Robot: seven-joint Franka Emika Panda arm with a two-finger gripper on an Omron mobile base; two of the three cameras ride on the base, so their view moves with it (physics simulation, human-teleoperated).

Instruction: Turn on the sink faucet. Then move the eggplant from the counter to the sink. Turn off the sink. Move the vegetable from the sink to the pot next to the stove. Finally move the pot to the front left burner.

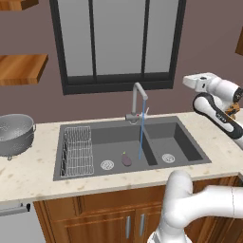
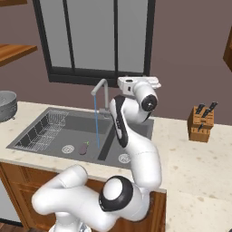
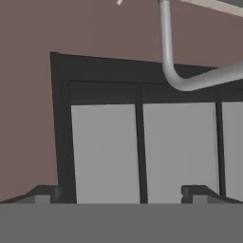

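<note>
Here a white robot arm reaches up over a kitchen sink (image 1: 187, 147) set in a beige counter (image 1: 28, 173). The gripper (image 3: 121, 193) is raised near the window, fingers spread fully wide and holding nothing. Its hand view looks at the window frame upside down, with the faucet (image 1: 139, 102) spout curving across the top of that view.

Water runs in a thin blue stream from the spout into the left basin. The eggplant (image 1: 126, 160) lies on the floor of that basin, just beside the stream and near the round drain, its stem end pointing toward the back wall.

The step in hand is judged to be turning the water off. For that, the faucet's small lever, at the base of the spout, sits below the gripper and to its left in the left base view, so the hand would need to come down and toward the faucet base. The eggplant lies lower still, well apart from the gripper, in front of the faucet
</note>
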